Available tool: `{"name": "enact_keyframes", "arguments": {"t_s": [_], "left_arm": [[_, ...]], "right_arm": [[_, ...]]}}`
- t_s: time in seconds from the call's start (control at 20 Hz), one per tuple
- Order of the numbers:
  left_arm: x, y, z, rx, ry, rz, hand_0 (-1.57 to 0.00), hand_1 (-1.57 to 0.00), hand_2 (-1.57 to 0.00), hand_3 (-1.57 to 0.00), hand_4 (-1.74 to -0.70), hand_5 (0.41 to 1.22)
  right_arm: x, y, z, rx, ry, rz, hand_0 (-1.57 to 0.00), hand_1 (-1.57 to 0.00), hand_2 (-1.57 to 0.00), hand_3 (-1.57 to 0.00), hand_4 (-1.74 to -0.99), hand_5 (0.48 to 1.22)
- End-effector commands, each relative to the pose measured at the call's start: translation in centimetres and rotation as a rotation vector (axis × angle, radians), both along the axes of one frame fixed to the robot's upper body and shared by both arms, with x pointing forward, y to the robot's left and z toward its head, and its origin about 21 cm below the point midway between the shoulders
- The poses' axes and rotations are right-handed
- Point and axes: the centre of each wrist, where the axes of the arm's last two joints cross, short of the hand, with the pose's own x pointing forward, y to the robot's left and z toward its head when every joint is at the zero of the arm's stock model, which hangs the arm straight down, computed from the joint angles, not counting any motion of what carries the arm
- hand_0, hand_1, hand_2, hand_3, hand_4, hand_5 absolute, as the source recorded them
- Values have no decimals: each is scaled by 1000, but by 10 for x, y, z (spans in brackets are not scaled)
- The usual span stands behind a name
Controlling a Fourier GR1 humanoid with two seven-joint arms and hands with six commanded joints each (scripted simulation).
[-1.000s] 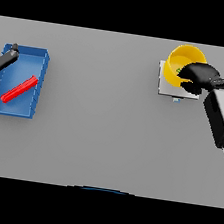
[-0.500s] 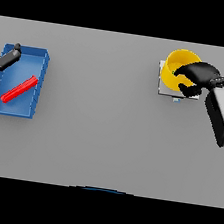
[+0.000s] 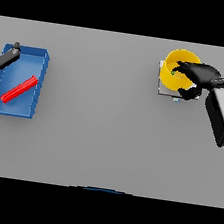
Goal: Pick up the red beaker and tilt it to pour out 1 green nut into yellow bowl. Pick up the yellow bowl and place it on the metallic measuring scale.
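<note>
At the nine o'clock edge of the grey bench (image 3: 106, 133), the left hand (image 3: 5, 57) rests with fingers straight on the rim of a blue rectangular tray (image 3: 31, 110). Inside it a red cylindrical beaker (image 3: 18, 89) lies on its side. At two o'clock, the yellow round bowl (image 3: 172, 77) sits on the flat metallic measuring scale (image 3: 163, 90), the right hand (image 3: 202, 76) curled around its three o'clock rim.

Yellow bowl (image 3: 173, 76) smooth, plastic-looking; grey table (image 3: 96, 132) matt; scale (image 3: 163, 90) possibly metal.
</note>
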Motion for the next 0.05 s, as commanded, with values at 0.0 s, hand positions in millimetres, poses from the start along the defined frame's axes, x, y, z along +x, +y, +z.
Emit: {"name": "enact_keyframes", "arguments": {"t_s": [0.0], "left_arm": [[0, -2, 0, 3, -6, -5, 1, 1, 1, 1, -726, 665]], "right_arm": [[0, 1, 0, -4, 6, -5, -21, -19, -25, -146, -1478, 738]]}}
